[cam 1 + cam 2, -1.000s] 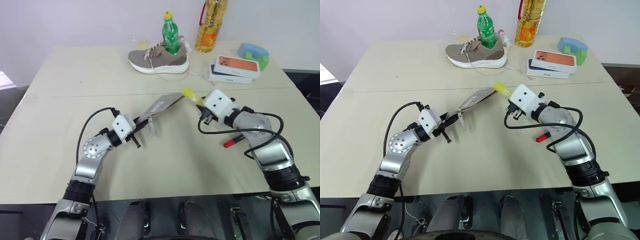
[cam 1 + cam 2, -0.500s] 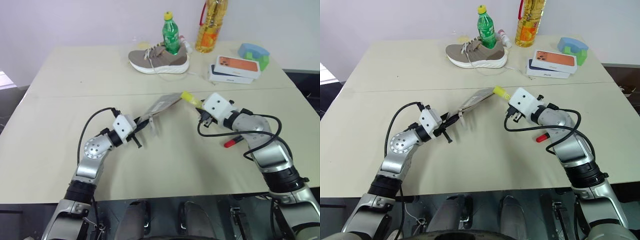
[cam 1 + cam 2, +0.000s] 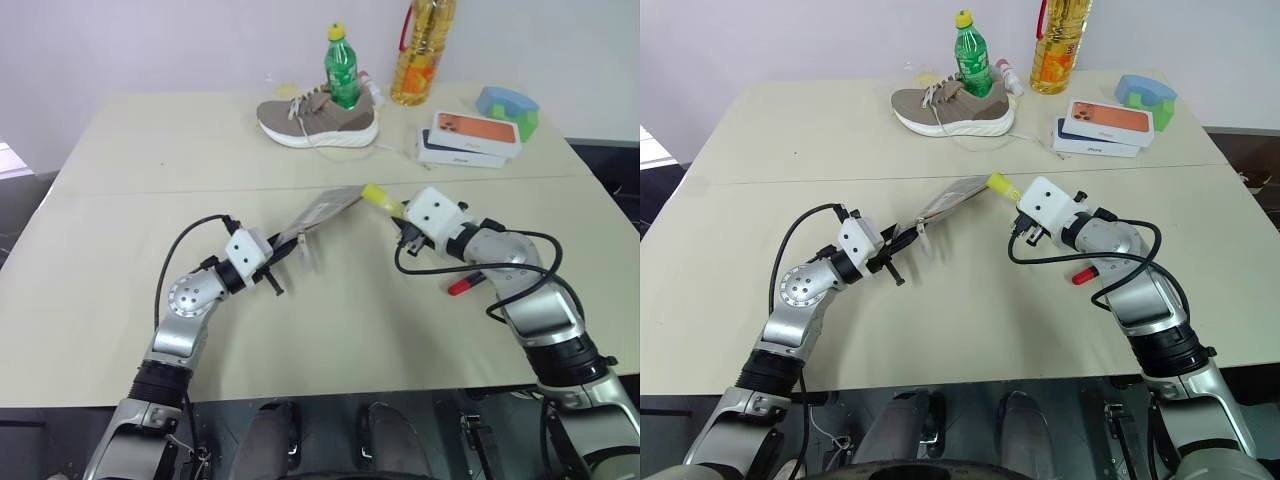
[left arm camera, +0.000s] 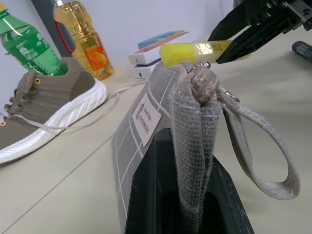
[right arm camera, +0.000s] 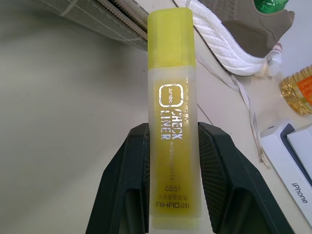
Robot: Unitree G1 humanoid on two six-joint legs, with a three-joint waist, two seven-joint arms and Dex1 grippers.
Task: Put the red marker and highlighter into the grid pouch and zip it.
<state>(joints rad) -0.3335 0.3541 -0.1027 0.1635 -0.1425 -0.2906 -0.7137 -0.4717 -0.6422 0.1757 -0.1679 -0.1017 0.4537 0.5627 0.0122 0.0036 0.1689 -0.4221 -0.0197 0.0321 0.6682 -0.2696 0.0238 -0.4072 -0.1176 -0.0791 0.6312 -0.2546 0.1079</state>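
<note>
Fingers (image 5: 213,180) of the right gripper (image 5: 171,195) are clamped on the stubby bright-yellow highlighter (image 5: 172,112), gripping its barrel from both sides so its capped end sticks out toward the flat grey fabric pouch with thin white grid lines (image 3: 322,214). The cap sits just beside the pouch's raised far end, right by the zipper edge; whether it touches I cannot tell. Over on the left, the left gripper (image 3: 277,252) has its fingers pressed together on one end of the pouch, holding it tilted up off the pale tabletop (image 3: 330,320), with the loop pull (image 4: 265,146) dangling and the small white label (image 4: 146,119) facing outward. The slim marker with a red end and black middle (image 3: 465,282) lies on the tabletop beside the right forearm, well apart from the pouch. At the far edge stand a grey-brown sneaker with a white sole (image 3: 317,119), a green plastic bottle (image 3: 341,69), a tall bottle of yellow oil (image 3: 422,48), two stacked phone boxes (image 3: 468,138) and a blue-and-green block (image 3: 508,106).
</note>
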